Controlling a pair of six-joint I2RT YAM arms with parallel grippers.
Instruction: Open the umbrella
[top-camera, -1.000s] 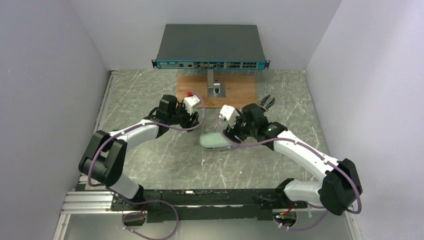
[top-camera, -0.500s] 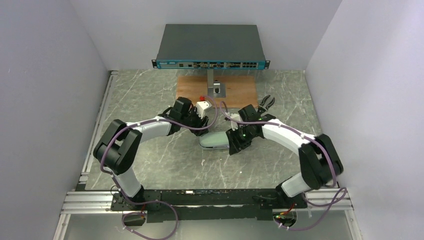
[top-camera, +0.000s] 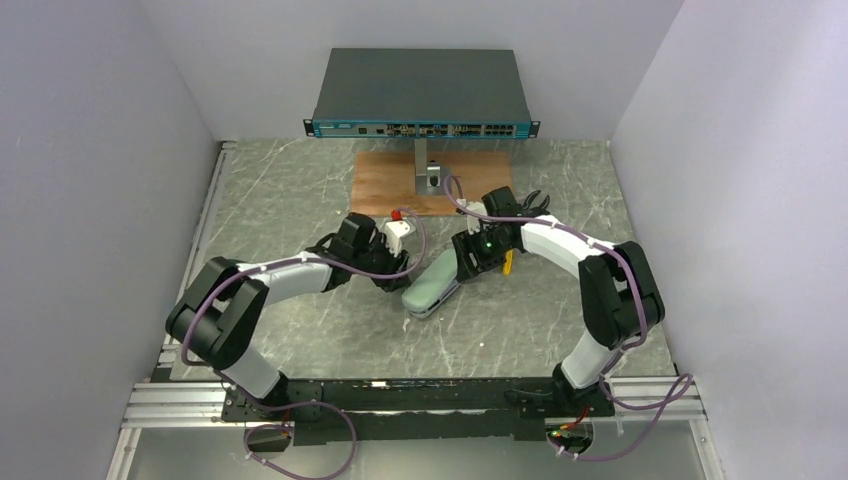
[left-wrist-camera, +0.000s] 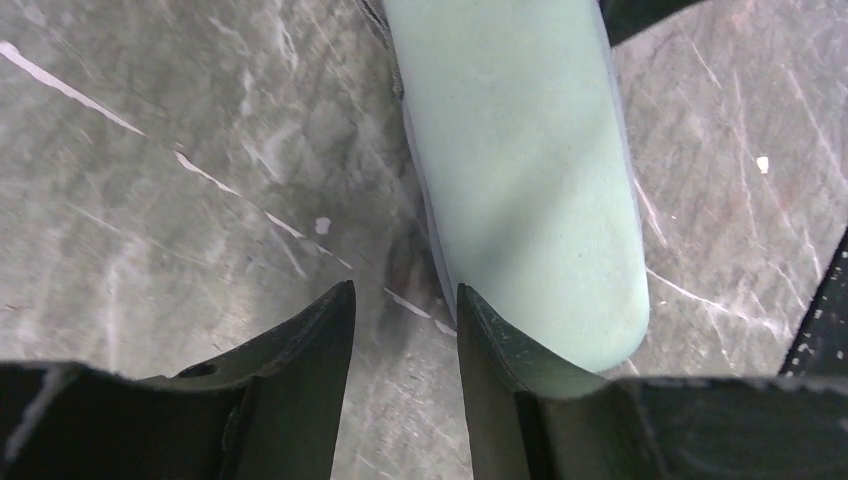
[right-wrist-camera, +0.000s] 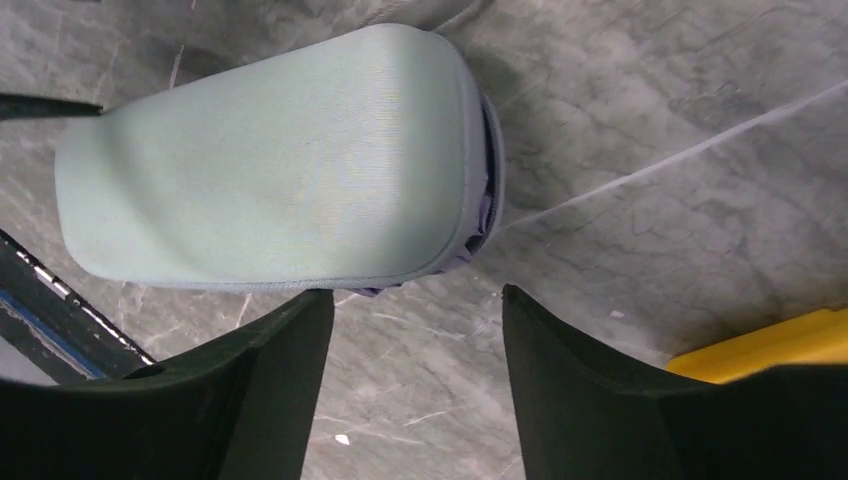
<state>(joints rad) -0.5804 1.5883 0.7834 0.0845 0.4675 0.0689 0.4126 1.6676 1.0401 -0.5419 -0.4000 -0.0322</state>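
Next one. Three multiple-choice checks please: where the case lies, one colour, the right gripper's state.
1. Where does the grey-green case lie?
A) against the far wall
B) on the table between the left gripper and the right gripper
C) by the arm bases

2. What colour is the small object beside the right gripper?
A) blue
B) yellow
C) pink

3. How do the right gripper's jaws stand?
A) shut on the case
B) shut, empty
C) open, nothing between them

Key: 1 B, the top view shows it mid-table; 2 B, yellow at the right wrist view's edge; 3 C, bare table shows in the gap.
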